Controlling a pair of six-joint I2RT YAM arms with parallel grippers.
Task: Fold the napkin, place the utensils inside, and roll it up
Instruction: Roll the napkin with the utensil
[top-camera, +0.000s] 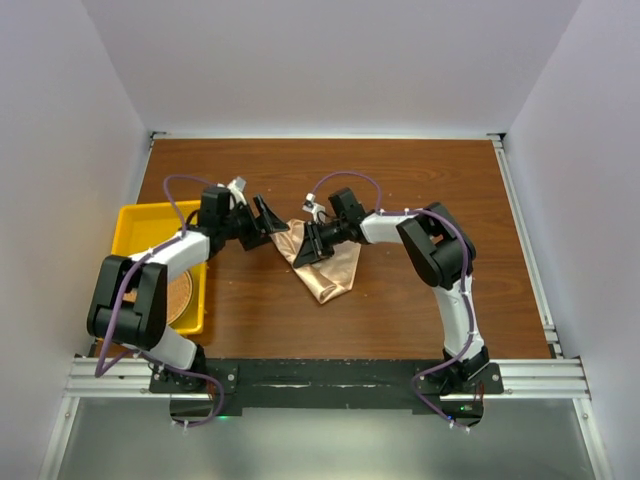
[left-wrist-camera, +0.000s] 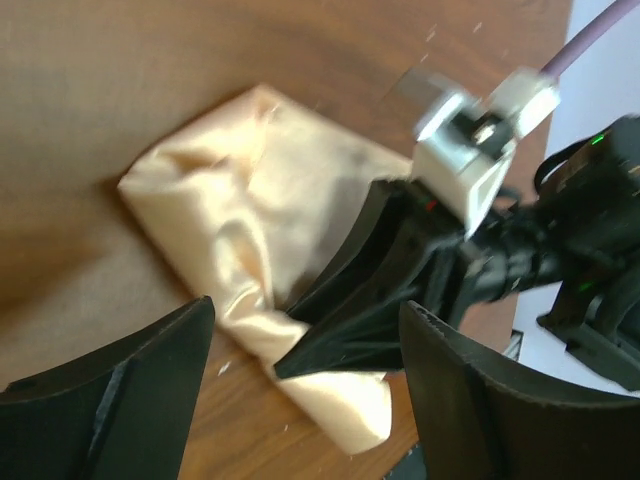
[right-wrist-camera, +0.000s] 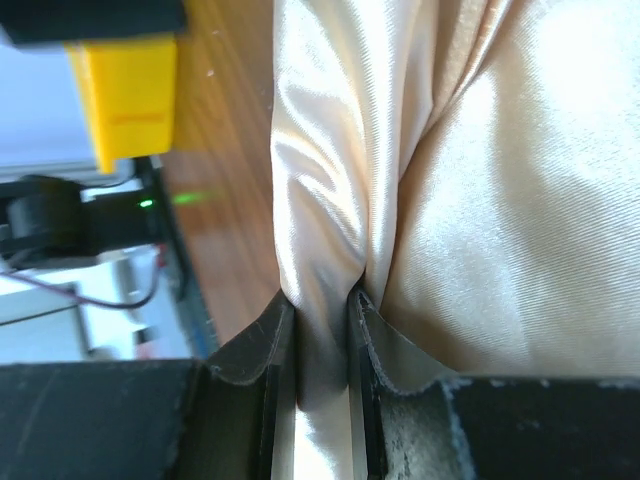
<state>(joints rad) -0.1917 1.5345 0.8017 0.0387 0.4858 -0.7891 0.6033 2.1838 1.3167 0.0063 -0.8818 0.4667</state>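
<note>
Up close, right gripper (right-wrist-camera: 322, 300) pinches a napkin (right-wrist-camera: 480, 200) fold, seemingly hidden overhead

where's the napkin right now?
Top view: the napkin lies bunched mid-table, its left edge pinched in the jaws of the right gripper, the open left gripper just left of it.

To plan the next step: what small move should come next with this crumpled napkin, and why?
Probably the left gripper should close on the napkin's left edge so the right one can let go and the folding can go on: the right jaws pinch a fold, the cloth lies bunched, and the left gripper is open.
</note>
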